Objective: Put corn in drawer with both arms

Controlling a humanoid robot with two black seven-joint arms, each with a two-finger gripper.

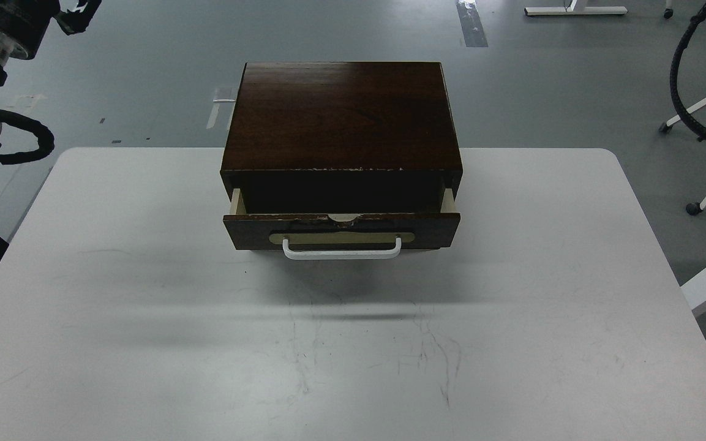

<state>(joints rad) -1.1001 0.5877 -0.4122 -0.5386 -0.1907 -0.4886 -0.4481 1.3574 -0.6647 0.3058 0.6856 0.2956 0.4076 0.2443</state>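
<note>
The dark brown cabinet stands at the back middle of the white table. Its drawer is pulled out a short way, with the white bar handle facing me and pale inner sides showing. The inside is dark and I see nothing in it. The corn is out of view. My left arm comes in at the top left corner. Its gripper is cut by the frame edge, far left of the cabinet, and its fingers cannot be told apart. My right gripper is out of view; only a black cable shows at the right.
White chair legs with castors stand on the grey floor to the right of the table. The table surface has fine scratches near the front middle.
</note>
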